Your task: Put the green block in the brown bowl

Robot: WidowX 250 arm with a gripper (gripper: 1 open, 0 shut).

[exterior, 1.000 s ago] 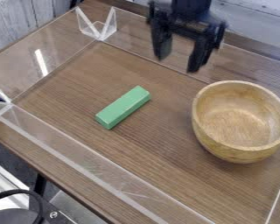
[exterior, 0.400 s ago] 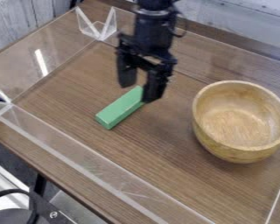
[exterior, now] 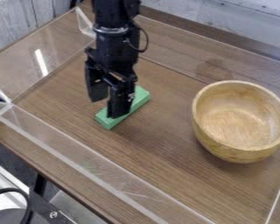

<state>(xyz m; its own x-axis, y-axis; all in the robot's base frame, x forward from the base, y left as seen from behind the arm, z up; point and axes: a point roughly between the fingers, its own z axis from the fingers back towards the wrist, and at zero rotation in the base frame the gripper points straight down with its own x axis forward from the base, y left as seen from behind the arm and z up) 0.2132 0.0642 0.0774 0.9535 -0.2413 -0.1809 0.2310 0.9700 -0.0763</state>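
Note:
A flat bright green block (exterior: pixel 136 102) lies on the dark wood table, partly covered by my gripper. My black gripper (exterior: pixel 108 91) points almost straight down over the block's middle, open, one finger on each side of the bar. Whether the fingertips touch the block I cannot tell. The brown bowl (exterior: pixel 241 119), round and of light wood, stands empty to the right, well apart from the gripper.
Low clear plastic walls (exterior: pixel 38 61) fence the table on the left, front and back. A clear plastic bracket (exterior: pixel 95 24) stands at the back left corner. The table's front edge runs along the lower left.
The gripper has come from the back, near the bowl, to the left and down, and now stands over the green block. Block and bowl have not moved.

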